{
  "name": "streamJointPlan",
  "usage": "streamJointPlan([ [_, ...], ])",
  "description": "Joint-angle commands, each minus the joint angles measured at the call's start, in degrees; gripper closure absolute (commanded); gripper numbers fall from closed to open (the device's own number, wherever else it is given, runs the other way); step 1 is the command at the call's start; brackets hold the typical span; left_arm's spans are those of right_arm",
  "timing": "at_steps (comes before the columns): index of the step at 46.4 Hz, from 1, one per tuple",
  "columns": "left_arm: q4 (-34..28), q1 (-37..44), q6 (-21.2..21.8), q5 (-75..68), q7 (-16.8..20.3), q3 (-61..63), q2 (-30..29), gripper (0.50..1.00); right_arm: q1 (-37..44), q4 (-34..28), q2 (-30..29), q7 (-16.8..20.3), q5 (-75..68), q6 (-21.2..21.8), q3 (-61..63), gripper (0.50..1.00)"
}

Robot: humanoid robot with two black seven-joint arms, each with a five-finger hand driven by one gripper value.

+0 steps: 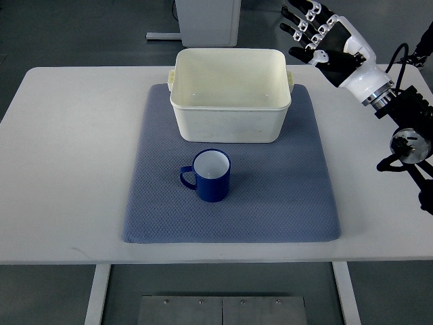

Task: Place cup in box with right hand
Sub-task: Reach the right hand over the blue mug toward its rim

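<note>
Bring your right hand (318,34), now raised with fingers spread and empty beyond the box's far right corner, down to the one blue cup (212,175) standing upright on the one grey mat (284,196) just before the one cream box (230,95), handle pointing left, and grip its body squarely

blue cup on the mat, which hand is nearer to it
Right. The right hand hovers open beyond the box, up and right of the blue cup. The left hand is not in view.
</note>
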State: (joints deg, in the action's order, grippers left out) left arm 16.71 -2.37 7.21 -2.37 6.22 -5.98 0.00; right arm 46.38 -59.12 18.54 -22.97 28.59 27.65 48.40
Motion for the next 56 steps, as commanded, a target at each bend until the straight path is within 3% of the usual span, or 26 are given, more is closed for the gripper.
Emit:
streamJointPlan([
  [1, 0.0, 0.0, 0.0, 0.0, 0.0, 0.0, 0.0, 0.5, -0.1, -1.7, -0.1, 0.0, 1.2, 1.2, -0.5, 0.5],
  [11, 0.0, 0.0, 0.0, 0.0, 0.0, 0.0, 0.0, 0.5, -0.3, -5.6, -0.3, -0.1, 6.9, 1.9, -4.5, 0.5],
  [35, 0.0, 0.0, 0.0, 0.1, 0.0, 0.0, 0.0, 0.5, -1.0, -5.7, -1.0, -0.7, 15.8, 1.2, -12.1, 0.5],
  [56, 0.0, 0.0, 0.0, 0.0, 0.0, 0.0, 0.0, 0.5, -1.5, -4.3, -4.6, -0.8, 16.0, -8.3, -19.0, 0.5],
])
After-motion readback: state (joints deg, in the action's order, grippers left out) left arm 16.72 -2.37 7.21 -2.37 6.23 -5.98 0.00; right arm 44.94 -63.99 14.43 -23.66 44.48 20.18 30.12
